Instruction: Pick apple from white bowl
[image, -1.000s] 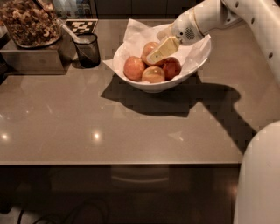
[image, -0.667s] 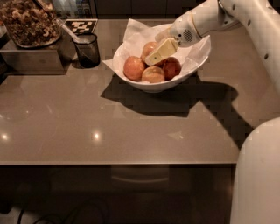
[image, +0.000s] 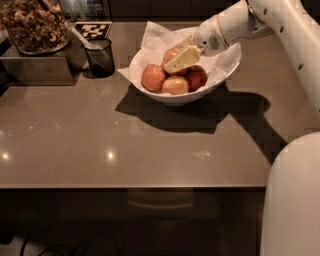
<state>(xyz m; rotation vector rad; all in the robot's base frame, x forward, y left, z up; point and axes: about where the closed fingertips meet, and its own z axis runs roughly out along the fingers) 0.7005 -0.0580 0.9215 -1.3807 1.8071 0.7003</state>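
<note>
Our pincer (image: 174, 64) reaches into the white bowl (image: 176, 98) from 2 o'clock and lies across the apple (image: 170, 53) at the bowl's 12 o'clock side. It is parted, but we cannot tell whether it is closing. The bowl rests on the surface (image: 150, 150), with a dark cup (image: 100, 57) at its 9 o'clock.

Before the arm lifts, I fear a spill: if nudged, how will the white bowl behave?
The white bowl would probably slide rather than tip: it sits wide and low on the glossy counter. Its load of apples likely steadies it. The gripper is inside, near the back, so a catch on the loose paper lining might drag it.
</note>
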